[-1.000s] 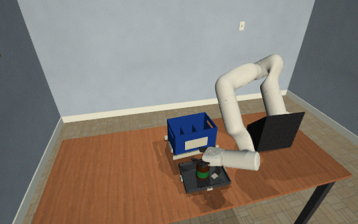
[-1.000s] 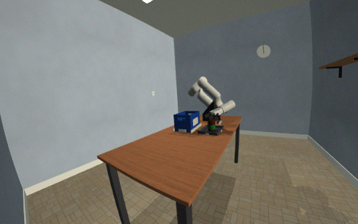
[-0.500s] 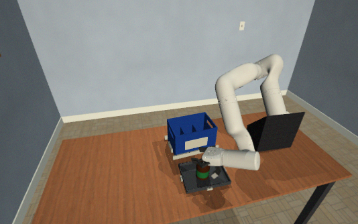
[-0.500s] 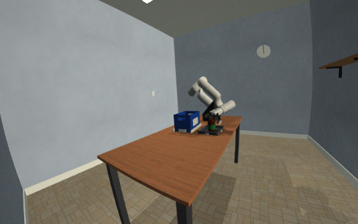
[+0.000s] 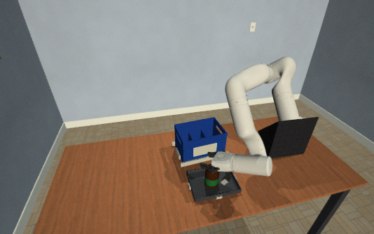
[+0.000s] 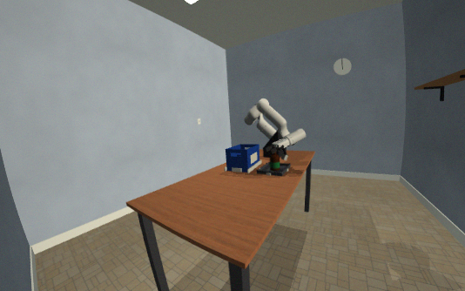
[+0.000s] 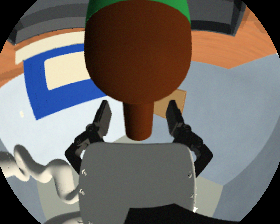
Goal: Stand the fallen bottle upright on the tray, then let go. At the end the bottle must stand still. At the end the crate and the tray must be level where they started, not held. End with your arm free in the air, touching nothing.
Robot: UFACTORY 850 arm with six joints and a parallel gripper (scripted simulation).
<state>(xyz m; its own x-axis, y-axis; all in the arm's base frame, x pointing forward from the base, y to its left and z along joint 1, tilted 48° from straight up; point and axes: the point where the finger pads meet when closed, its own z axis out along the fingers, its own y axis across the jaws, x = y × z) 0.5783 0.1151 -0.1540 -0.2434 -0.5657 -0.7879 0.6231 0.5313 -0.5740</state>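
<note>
A brown bottle with a green band stands upright on the dark grey tray. My gripper is open, its two fingers standing either side of the bottle's neck with a gap to each. In the wrist view the neck sits between the fingertips and the bottle fills the middle of the frame. The blue crate stands level just behind the tray.
A black upright box stands at the arm's base on the table's right side. The wooden table ends close in front of the tray. A small white part of my gripper shows beside the bottle.
</note>
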